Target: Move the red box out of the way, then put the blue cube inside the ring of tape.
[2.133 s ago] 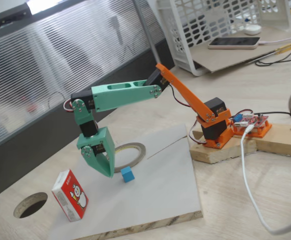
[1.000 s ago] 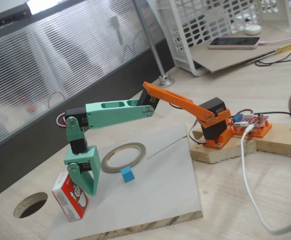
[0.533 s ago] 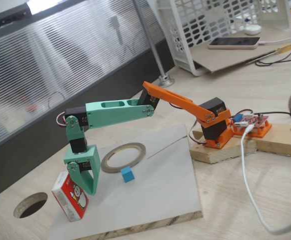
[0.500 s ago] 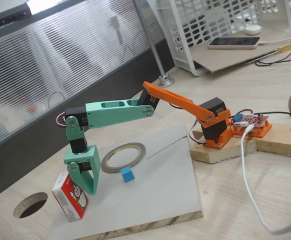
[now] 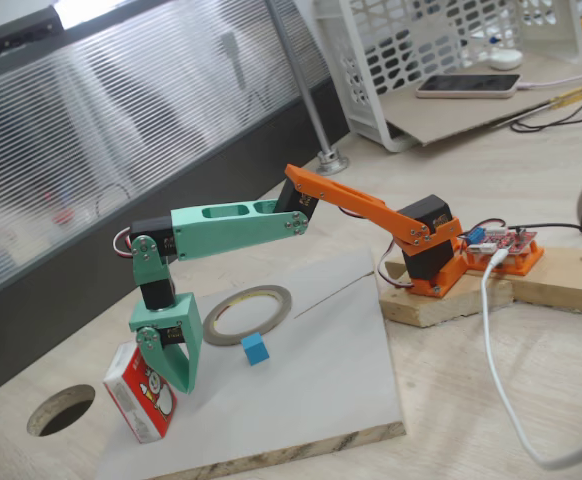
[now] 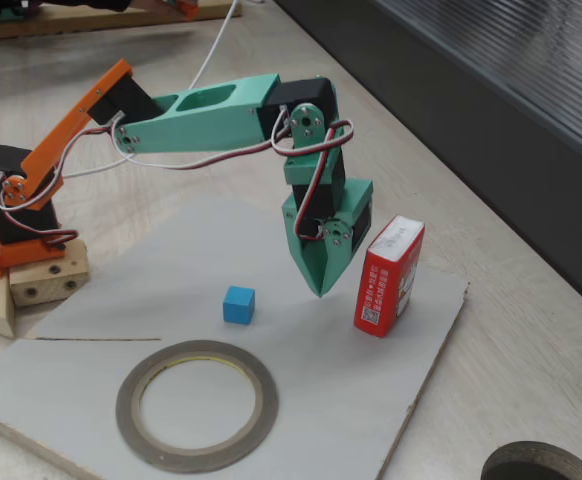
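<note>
Since two seconds ago my green gripper [image 6: 321, 285] has swung from above the ring of tape [image 5: 246, 313] across to the red box [image 5: 140, 391], and for the last half second nothing has shifted. Its fingers are pressed together, holding nothing, tip pointing down just beside the box's side. That carton stands upright at the grey board's [image 6: 361, 400] edge. Lying apart from both, the blue cube [image 6: 238, 305] sits on the board beside the ring, outside the tape's hollow. Past the board, a round hole [image 5: 61, 410] cuts the counter [image 5: 561, 380]
</note>
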Robot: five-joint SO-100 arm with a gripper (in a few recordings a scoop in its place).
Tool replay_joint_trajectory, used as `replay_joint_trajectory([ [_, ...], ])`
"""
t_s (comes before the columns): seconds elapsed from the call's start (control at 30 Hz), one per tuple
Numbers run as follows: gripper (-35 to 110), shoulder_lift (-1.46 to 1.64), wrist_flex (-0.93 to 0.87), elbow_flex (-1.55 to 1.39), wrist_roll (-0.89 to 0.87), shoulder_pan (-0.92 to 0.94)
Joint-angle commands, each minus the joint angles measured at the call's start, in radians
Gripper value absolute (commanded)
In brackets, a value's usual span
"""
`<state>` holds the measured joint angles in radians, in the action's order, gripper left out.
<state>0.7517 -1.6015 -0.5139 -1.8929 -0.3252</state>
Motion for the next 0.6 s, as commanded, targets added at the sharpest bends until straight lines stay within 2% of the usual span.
replay_joint_trajectory([
  [0.0, 0, 0.003, -0.011, 0.0, 0.009, -0.021],
  [0.57, 0, -0.052, -0.009, 0.011, 0.057, -0.021],
])
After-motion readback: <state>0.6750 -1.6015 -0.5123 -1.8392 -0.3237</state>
